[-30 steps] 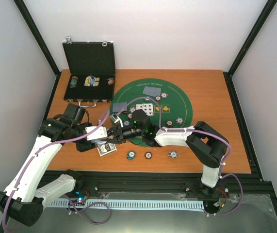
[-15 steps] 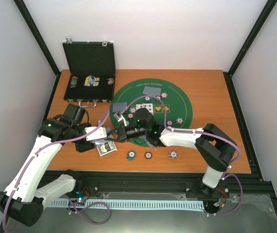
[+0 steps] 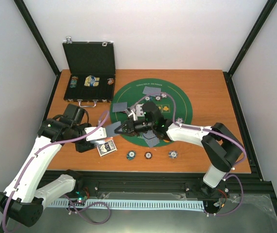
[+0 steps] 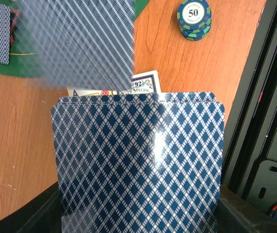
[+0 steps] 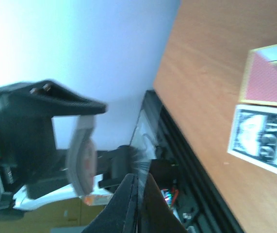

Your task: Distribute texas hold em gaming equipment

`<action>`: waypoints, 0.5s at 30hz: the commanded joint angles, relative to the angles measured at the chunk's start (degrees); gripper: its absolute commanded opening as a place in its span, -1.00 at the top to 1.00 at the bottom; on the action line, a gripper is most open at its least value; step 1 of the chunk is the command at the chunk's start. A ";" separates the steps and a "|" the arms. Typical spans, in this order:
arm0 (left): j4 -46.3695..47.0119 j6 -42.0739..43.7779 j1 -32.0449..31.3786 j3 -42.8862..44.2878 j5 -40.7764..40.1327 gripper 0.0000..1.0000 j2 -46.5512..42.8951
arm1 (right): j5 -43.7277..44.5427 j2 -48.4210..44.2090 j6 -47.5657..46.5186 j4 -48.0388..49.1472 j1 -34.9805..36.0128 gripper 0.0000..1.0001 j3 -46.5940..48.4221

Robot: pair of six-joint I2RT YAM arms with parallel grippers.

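Blue-backed card (image 4: 80, 39), pinched between right jaws

From the top view I record the mat (image 3: 177, 99) at mid-table, with the case (image 3: 89, 60) off its rim at 10 o'clock. On the mat, one card (image 3: 151, 91) lies at 12 o'clock and a second card (image 3: 120, 107) at 9 o'clock. At 6 o'clock, off the mat, three chips sit in a row: left chip (image 3: 130, 155), middle chip (image 3: 148, 155), right chip (image 3: 172, 154). The card box (image 3: 107, 147) lies at 7 o'clock, just left of that row, beneath the deck (image 4: 138, 160) held in the left gripper (image 3: 104, 133). A single card (image 3: 115, 127), in the right gripper (image 3: 125, 127), sits just right of the deck.
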 commanded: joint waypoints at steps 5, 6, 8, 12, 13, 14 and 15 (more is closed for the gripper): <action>-0.26 1.44 0.06 1.18 0.78 0.69 -0.83 | 0.11 -2.11 -20.87 -31.93 -14.43 0.94 7.39; -0.30 1.44 0.07 1.18 0.77 0.69 -0.83 | 2.42 -1.47 -26.59 -39.21 -16.03 0.94 10.74; -0.28 1.44 0.06 1.19 0.82 0.69 -0.85 | 10.86 1.07 -38.98 -51.20 -18.31 0.95 17.81; -0.45 1.28 0.06 1.19 0.72 0.69 -0.58 | 37.49 8.40 -50.33 -66.86 -18.96 0.94 30.70; -0.59 1.21 0.06 1.27 0.73 0.69 -0.36 | 43.27 9.50 -52.64 -67.18 -18.73 0.94 32.01; -0.58 1.06 0.06 1.43 0.81 0.69 -0.24 | 49.78 10.06 -54.67 -66.17 -18.29 0.94 32.01; -0.70 1.02 0.06 1.49 0.93 0.69 -0.19 | 55.75 10.30 -57.69 -63.93 -17.77 0.94 31.26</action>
